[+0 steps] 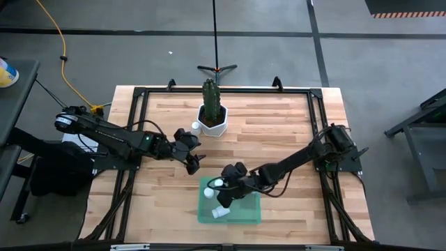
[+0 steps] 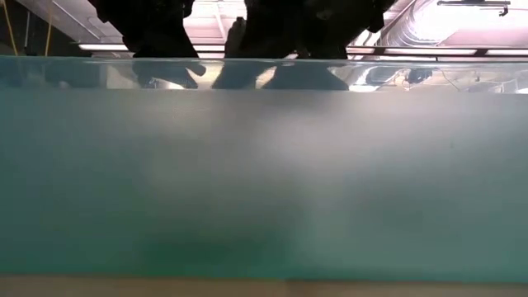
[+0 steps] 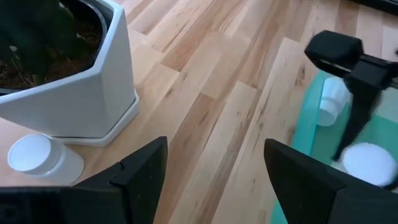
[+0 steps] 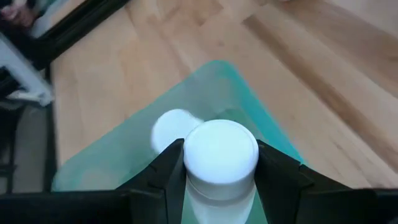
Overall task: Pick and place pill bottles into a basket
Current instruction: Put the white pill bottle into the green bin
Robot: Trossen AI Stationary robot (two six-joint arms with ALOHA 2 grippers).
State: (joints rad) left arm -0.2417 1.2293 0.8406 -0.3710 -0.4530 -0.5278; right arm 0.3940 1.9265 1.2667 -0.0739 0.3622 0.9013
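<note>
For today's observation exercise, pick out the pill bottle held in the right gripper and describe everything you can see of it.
The pill bottle is a small white cylinder of smooth plastic with a round white cap. It stands upright, clamped on both sides by the dark fingers of the right gripper, which hold it just below the cap. It hangs over the translucent green basket, where another white bottle lies behind it. No label shows.

The table (image 1: 279, 125) is pale wood in butcher-block strips with a smooth, satin finish, framed by matt black metal rails (image 1: 132, 111). The basket (image 4: 124, 155) is translucent green plastic, smooth and faintly glossy, and the 2 pill bottles (image 4: 221, 155) seen in it are smooth white plastic with matt caps. The hexagonal pot (image 3: 81, 93) looks like glossy white ceramic or plastic, and the right gripper (image 4: 221, 180) has matt black fingers (image 4: 277, 174).
</note>
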